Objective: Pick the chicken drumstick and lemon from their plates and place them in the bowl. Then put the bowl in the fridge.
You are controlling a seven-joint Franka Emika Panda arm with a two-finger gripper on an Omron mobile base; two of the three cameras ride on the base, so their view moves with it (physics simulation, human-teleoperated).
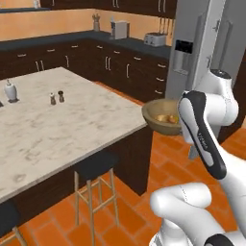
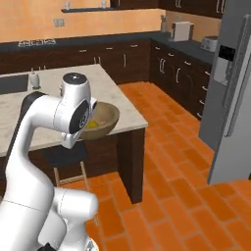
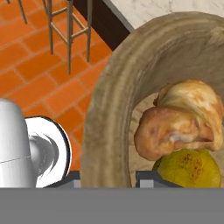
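The robot's claw [image 3: 108,177] is clamped on the near rim of the wooden bowl [image 3: 109,109], one fingertip on either side of the wall, holding it in the air just off the corner of the marble island counter [image 1: 57,125]. Inside lie the chicken drumstick [image 3: 181,120] and, touching it, the lemon [image 3: 188,168], so the loading stage looks complete. What is left is the delivery: the fridge [image 2: 230,93] stands across the orange tile floor [image 2: 166,162], well apart from the bowl, one of its doors standing open.
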